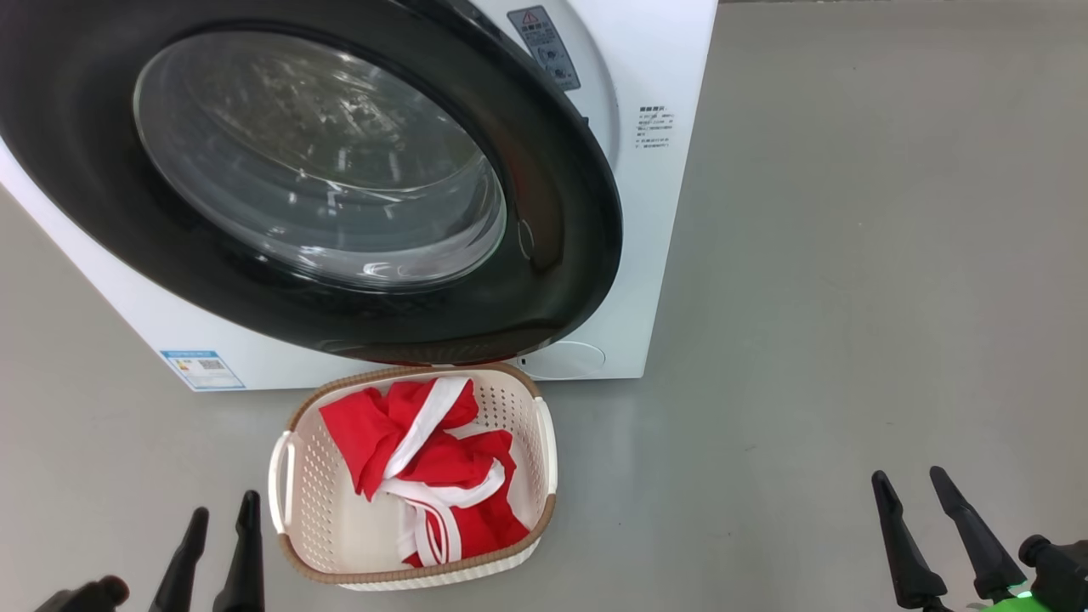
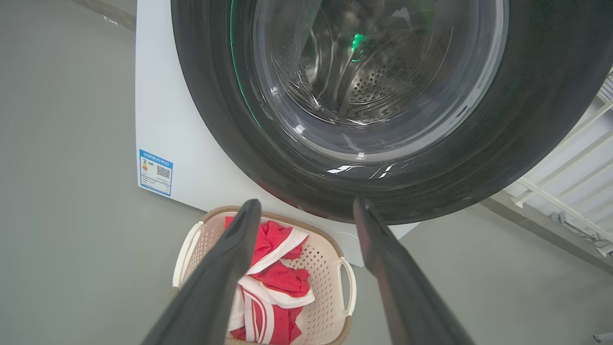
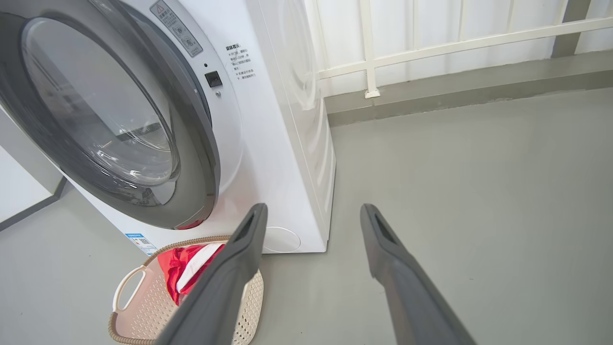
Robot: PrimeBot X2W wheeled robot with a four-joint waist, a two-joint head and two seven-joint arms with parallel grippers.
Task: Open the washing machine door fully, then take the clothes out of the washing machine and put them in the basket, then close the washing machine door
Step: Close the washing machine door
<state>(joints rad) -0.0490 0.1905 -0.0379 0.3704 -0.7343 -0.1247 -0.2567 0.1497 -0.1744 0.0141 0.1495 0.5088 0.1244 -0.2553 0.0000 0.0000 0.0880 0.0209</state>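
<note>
Clothes (image 1: 425, 476) lie heaped in the basket (image 1: 327, 527), which sits on the floor just in front of the washing machine (image 1: 663, 212). Directly above the basket's far rim hangs the washing machine door (image 1: 561, 255) — swung most of the way to, yet seemingly not latched, its edge standing off the front. The left gripper (image 1: 226, 503), just beside the basket, and the right gripper (image 1: 907, 473), well apart from it, both have fingers spread and carry nothing. Likely trouble: a push landing on the glossy curved rim could slide off, or a low arm could knock the basket — leaving the door ajar.
</note>
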